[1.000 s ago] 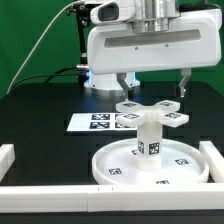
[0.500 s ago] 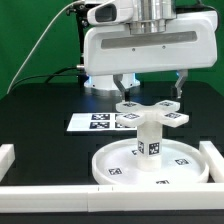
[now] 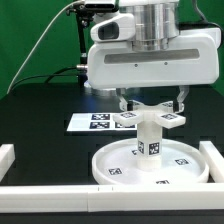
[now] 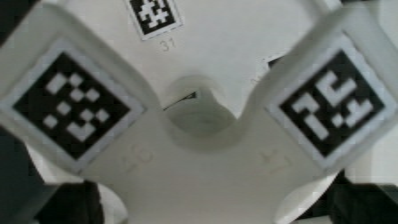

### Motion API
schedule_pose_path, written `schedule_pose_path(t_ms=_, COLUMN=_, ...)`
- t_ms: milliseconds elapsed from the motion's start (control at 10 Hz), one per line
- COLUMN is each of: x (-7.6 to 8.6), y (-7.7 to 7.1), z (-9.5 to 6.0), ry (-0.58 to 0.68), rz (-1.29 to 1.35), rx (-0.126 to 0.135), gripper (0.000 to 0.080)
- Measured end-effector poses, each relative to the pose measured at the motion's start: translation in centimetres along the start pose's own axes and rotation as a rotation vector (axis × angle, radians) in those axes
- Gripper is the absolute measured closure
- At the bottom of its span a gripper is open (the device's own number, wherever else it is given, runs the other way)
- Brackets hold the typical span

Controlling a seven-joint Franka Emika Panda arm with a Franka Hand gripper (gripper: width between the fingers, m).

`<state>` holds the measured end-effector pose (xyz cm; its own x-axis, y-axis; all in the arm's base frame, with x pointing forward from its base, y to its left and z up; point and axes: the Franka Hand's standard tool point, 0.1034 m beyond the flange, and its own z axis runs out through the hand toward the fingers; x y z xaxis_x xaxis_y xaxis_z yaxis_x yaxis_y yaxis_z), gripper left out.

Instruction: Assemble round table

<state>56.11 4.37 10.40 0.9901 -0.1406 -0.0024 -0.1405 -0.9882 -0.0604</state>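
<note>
The large rimmed round disc (image 3: 112,163) lies flat on the black table. The short cylinder leg (image 3: 150,138) stands upright at the disc's middle. The small cross-shaped foot piece (image 3: 152,116) sits on top of the leg. My gripper (image 3: 154,104) hangs right over the foot piece, jaws open, one finger on each side of it. I cannot tell whether the fingers touch it. In the wrist view the foot piece (image 4: 196,120) fills the picture, with two tagged arms spreading out. The dark fingertips (image 4: 25,196) show only at the corners.
The marker board (image 3: 93,122) lies flat behind the disc, towards the exterior view's left. Long white border walls run along the left (image 3: 8,154), right (image 3: 214,152) and front (image 3: 100,197) of the disc. A green backdrop stands behind.
My gripper has come down, so its fingers now flank the foot piece. The disc, leg and foot piece have not moved.
</note>
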Motion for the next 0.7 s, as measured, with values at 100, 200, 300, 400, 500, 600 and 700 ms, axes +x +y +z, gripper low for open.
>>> schedule_pose_path(t_ms=100, x=0.0, y=-0.2, z=0.0, ry=-0.001, rz=0.002, rx=0.001, gripper=0.0151)
schedule_pose_path(t_ms=200, x=-0.1, y=-0.2, z=0.1, ry=-0.001, rz=0.002, rx=0.0, gripper=0.0151)
schedule_pose_path(t_ms=300, x=-0.1, y=-0.1, z=0.3, ry=-0.002, rz=0.003, rx=-0.002, gripper=0.0151)
schedule_pose_path(t_ms=400, x=-0.1, y=-0.1, z=0.8, ry=-0.003, rz=0.005, rx=-0.006, gripper=0.0151)
schedule_pose_path(t_ms=500, x=-0.1, y=0.0, z=1.3, ry=0.0, rz=0.007, rx=-0.012, gripper=0.0151)
schedule_pose_path(t_ms=600, x=-0.1, y=0.1, z=1.6, ry=0.001, rz=0.008, rx=-0.015, gripper=0.0151)
schedule_pose_path(t_ms=700, x=-0.1, y=-0.1, z=1.6, ry=0.009, rz=0.012, rx=-0.017, gripper=0.0151)
